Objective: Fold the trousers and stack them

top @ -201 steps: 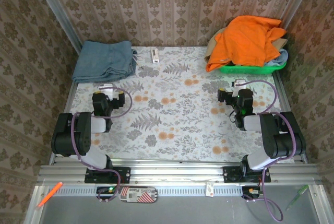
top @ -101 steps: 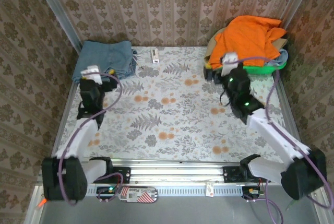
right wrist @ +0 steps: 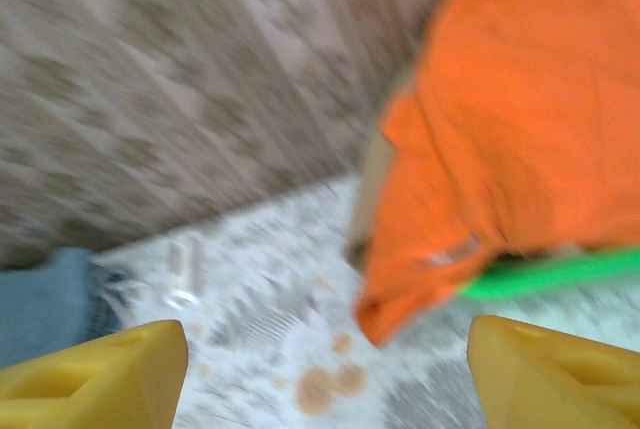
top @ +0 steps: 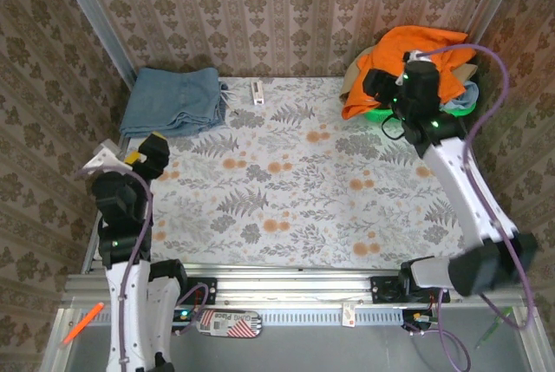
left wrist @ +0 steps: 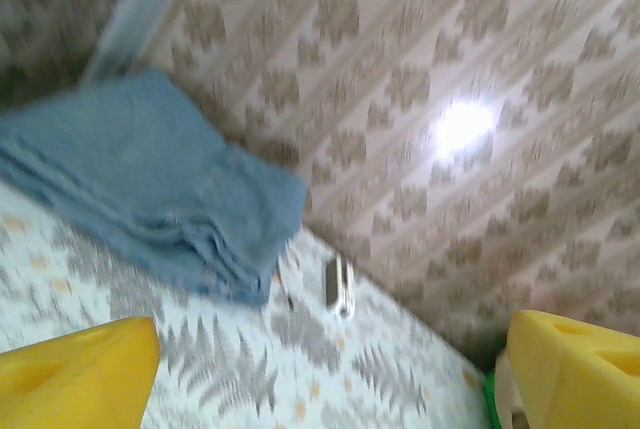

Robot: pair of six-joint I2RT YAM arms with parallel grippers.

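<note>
Orange cloth trousers are lying bunched in a green plastic basket, far-right corner of the floral table, long axis unclear, patterned wallpaper around. Meanwhile left gripper and right gripper are gaping empty.

Orange trousers — crumpled heap atop green basket

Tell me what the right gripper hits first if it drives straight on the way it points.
Probably the trousers: their hanging edge, draped over the green basket, sits just right of the open right gripper's line. The view is blurred, so it could slip past and meet the table instead.
</note>
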